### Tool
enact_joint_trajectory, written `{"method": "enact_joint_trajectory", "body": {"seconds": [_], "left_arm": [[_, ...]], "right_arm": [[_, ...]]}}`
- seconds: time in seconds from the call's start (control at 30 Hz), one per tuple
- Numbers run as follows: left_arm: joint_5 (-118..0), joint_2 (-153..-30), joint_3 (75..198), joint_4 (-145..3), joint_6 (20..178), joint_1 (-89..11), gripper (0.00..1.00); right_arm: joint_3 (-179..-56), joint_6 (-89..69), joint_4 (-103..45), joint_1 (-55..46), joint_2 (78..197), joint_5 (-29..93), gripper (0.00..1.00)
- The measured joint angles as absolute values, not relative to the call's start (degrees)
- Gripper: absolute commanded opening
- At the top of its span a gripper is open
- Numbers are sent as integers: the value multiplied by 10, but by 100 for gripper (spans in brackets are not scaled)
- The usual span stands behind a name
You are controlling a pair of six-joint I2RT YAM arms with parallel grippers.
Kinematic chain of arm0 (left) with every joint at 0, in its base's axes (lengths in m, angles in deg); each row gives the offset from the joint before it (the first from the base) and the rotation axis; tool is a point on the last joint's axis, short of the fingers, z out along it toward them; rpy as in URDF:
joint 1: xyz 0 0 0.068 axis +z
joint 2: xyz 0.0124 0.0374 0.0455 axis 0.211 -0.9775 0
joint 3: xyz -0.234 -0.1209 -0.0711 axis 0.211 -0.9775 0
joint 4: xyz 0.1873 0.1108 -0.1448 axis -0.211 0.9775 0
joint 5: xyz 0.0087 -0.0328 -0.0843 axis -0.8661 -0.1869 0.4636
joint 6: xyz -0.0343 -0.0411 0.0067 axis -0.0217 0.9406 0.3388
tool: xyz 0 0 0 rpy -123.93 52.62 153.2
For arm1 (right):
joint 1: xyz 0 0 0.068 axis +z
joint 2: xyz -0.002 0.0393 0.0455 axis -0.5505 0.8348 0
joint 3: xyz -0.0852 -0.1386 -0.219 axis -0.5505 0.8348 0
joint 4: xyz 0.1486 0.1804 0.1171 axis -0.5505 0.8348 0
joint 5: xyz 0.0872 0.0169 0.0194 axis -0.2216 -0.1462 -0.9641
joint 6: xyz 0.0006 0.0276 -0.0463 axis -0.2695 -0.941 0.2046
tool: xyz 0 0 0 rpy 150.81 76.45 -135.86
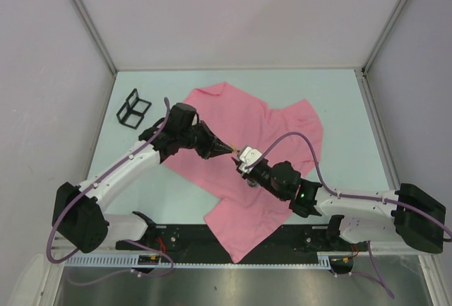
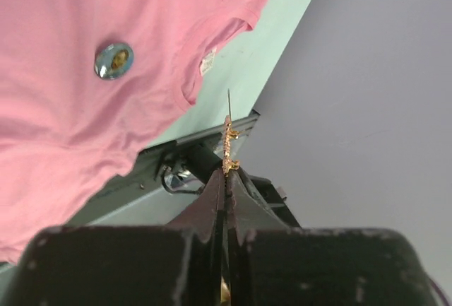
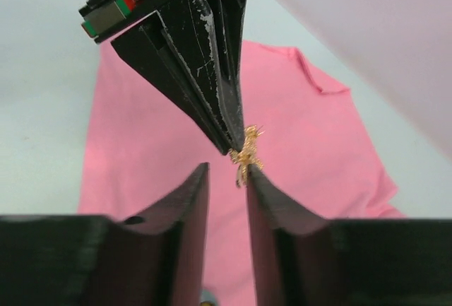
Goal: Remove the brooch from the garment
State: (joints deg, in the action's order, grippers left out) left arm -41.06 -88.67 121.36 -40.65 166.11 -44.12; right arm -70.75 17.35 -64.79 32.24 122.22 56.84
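The garment (image 1: 261, 136) is a pink T-shirt spread crumpled on the table, with a small white label (image 2: 207, 62) at its neck. A small gold brooch (image 3: 247, 152) with a thin pin hangs in the air above the cloth. My left gripper (image 2: 227, 170) is shut on the brooch (image 2: 227, 143), which sticks out past its tips. My right gripper (image 3: 226, 168) faces it tip to tip, jaws a little apart and holding nothing. The brooch sits just at its right fingertip. From above, both grippers meet over the shirt's middle (image 1: 236, 153).
A round shiny badge (image 2: 113, 60) is pinned flat on the shirt (image 2: 63, 129). A black wire rack (image 1: 134, 108) stands at the back left of the table (image 1: 339, 101). White walls enclose the table on three sides. A black rail (image 1: 212, 235) runs along the near edge.
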Motion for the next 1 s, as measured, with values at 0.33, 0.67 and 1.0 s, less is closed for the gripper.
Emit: {"method": "enact_joint_trajectory", "body": {"seconds": [0.33,0.67,1.0], "left_arm": [[-450,-866,1190,-525,1402,-441,0],[-390,-840,1134,-609,1143,-441,0],[-324,-796,1132,-619,1056,-441,0]], "right_arm": [[-770,2,-451,286,1159,529,73],[-772,-224,-363,50,1123,228,75],[-774,-393,-545,-72,1224,11,83]]}}
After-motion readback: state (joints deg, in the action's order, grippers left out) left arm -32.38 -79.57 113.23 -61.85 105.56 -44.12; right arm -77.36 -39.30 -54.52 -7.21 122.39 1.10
